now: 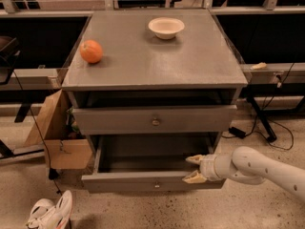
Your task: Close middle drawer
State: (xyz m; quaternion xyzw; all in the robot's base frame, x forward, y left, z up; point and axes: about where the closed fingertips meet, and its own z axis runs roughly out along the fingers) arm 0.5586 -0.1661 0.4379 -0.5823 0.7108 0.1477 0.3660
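From my station I see the middle drawer (133, 181) pulled well out of the cabinet (143, 66), its knob (156, 185) at the centre of the front and its inside bare as far as I can see; the gripper (195, 169) sits at the right end of that front, far from the knob, with its two fingers (194, 160) spread apart and holding nothing; one tip hangs over the drawer's inside and the other lies at the front's top edge, though I cannot tell whether either is pressing on the wood. My first worry is the off-centre contact; a push so far to the right could twist the drawer on its runners and jam it part way. The second is the finger over the cavity; if I drive forward with it there, it could be trapped between the front and the drawer above (119, 120), which itself stands a little proud of the frame. A tip resting only on the top edge could also slide off and let the arm (267, 168) lunge into the cabinet; a hard knock might send the orange (91, 51) rolling off the top, while the bowl (166, 27) looks steadier. I would judge a slow, flat push against the front face the safer course.
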